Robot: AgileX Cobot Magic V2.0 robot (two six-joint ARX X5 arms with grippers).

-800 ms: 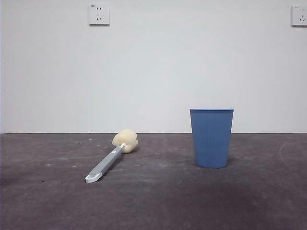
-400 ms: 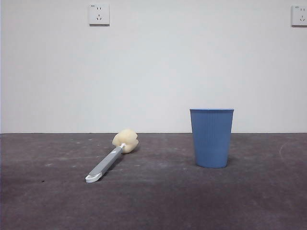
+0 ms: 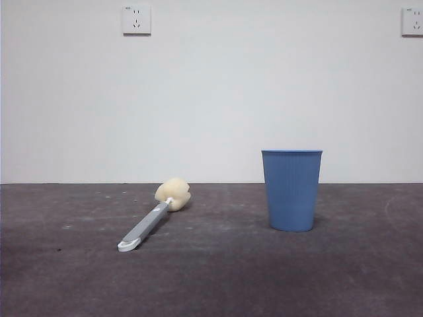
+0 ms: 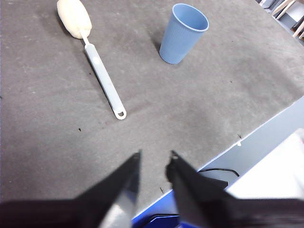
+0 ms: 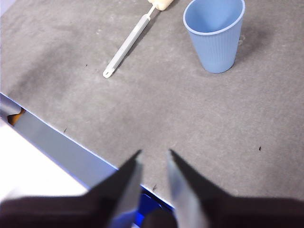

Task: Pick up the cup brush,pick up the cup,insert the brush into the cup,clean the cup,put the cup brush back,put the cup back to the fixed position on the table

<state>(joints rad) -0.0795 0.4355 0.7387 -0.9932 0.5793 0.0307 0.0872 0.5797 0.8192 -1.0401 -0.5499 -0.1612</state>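
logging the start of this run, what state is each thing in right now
brush: lying flat on the table, sponge head toward the wall, untouched
cup: upright, open end up, empty, apart from the brush
left claw: open, holding nothing, above the table's near edge
right claw: open, holding nothing, above the table's near edge

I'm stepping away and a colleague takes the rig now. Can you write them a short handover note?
Left gripper: jaws slightly apart, empty, high above the table's near edge.
Right gripper: the same, empty, over the near edge.
Brush: lying flat on the table, sponge head towards the wall, handle tip towards the camera, apart from the cup.
Cup: upright on the table, empty, beside the brush.
Done: nothing; neither thing is held.
Left: pick up brush and cup, insert the brush, clean, put both back.
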